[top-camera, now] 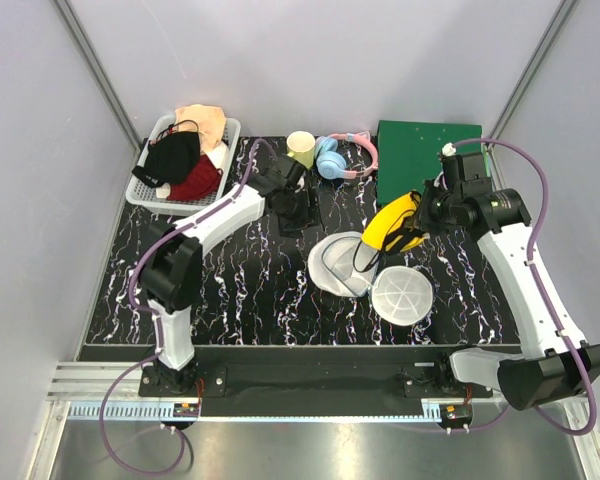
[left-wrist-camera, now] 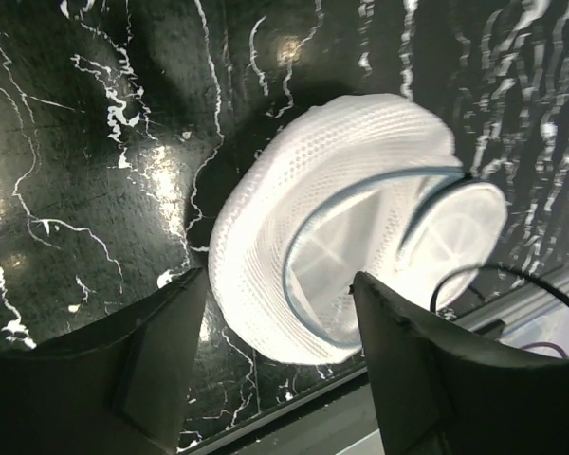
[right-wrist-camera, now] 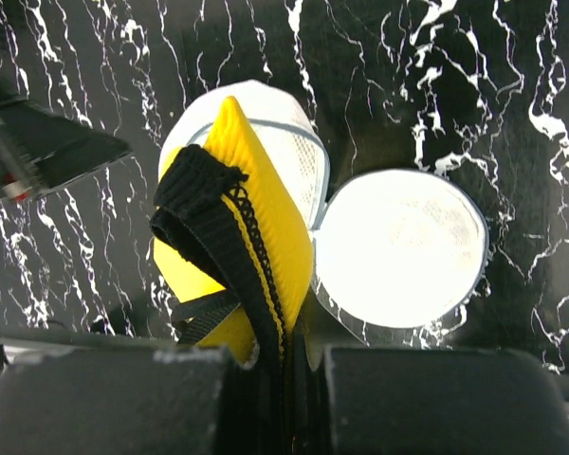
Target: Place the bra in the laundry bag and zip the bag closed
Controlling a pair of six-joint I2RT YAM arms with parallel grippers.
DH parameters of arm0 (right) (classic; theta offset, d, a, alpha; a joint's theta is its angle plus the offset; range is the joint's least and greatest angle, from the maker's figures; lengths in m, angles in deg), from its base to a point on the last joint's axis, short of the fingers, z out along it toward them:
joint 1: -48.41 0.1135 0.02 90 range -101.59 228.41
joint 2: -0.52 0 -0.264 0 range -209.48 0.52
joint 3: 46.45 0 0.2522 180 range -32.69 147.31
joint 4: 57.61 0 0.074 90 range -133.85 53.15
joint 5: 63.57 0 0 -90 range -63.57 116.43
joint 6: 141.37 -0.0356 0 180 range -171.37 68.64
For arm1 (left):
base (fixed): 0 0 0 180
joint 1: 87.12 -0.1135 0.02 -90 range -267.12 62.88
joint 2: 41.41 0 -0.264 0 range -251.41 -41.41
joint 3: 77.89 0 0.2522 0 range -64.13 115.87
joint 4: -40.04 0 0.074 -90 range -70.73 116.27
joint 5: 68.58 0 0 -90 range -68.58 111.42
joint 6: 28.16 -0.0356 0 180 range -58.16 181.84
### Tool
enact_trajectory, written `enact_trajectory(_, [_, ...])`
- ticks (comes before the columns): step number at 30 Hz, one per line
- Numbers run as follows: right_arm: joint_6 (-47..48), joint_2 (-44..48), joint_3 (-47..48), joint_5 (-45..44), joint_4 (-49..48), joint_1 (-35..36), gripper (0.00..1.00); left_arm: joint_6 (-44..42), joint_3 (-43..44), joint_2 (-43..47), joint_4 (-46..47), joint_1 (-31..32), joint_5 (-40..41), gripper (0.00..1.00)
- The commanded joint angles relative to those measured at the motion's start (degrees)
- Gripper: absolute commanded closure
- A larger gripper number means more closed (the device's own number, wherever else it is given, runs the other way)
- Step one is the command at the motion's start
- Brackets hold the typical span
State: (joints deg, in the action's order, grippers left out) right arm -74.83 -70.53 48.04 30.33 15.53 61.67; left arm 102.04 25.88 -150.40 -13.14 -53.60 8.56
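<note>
Our right gripper (right-wrist-camera: 280, 365) pinches the bra (right-wrist-camera: 256, 227), the open laundry bag (right-wrist-camera: 398, 246) just below it — nothing bagged or zipped yet; our left gripper (left-wrist-camera: 282, 313) gapes, empty.

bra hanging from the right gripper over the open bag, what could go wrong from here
The bra hangs folded from the right gripper, so it could land across the laundry bag rim, not inside. Its black strap dangles and might snag the zipper. The left gripper holds nothing, so the bag may slide.
</note>
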Motion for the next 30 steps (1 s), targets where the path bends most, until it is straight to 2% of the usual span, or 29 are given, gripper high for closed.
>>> enact_trajectory(1, [1.2, 2.2, 3.4, 2.3, 1.6, -0.9, 1.0, -0.6, 1.4, -1.0, 1.9, 1.8, -1.2, 0.38])
enact_trajectory(5, [1.6, 1.4, 3.1, 4.0, 0.7, -1.3, 1.0, 0.0, 0.1, -3.5, 3.1, 3.0, -3.4, 0.48])
enact_trajectory(15, [-0.1, -3.4, 4.9, 10.7, -4.3, -1.4, 1.0, 2.3, -2.7, -7.3, 5.2, 3.4, -5.7, 0.5])
enact_trajectory(17, [0.1, -5.0, 4.7, 12.3, -5.0, -1.4, 1.0, 2.1, -2.7, -7.9, 5.8, 3.5, -6.4, 0.56])
enact_trajectory(18, [-0.4, -5.3, 4.0, 12.7, -5.5, -1.4, 1.0, 2.1, -2.6, -8.1, 5.8, 3.5, -6.8, 0.66])
enact_trajectory(19, [-0.7, -5.5, 2.3, 13.4, -7.2, -1.4, 1.0, 2.2, -2.6, -8.2, 5.7, 3.5, -7.2, 0.7])
enact_trajectory(20, [-1.5, -5.4, 1.4, 13.8, -8.1, -1.4, 1.0, 2.2, -2.5, -7.6, 5.8, 3.5, -7.2, 0.81])
enact_trajectory(23, [-2.5, -4.6, -3.5, 16.0, -12.8, -1.4, 1.0, 1.8, -2.6, -4.8, 4.9, 3.5, -5.5, 0.98])
enact_trajectory(27, [-3.7, -4.6, -8.9, 21.4, -19.4, -1.1, 1.0, 3.4, -5.0, 1.4, 4.4, 3.7, -4.5, 1.0])
enact_trajectory(30, [-5.6, -4.9, -14.0, 20.3, -24.1, -1.1, 1.0, 4.5, -7.3, 5.4, 4.1, 3.8, -5.1, 1.0])
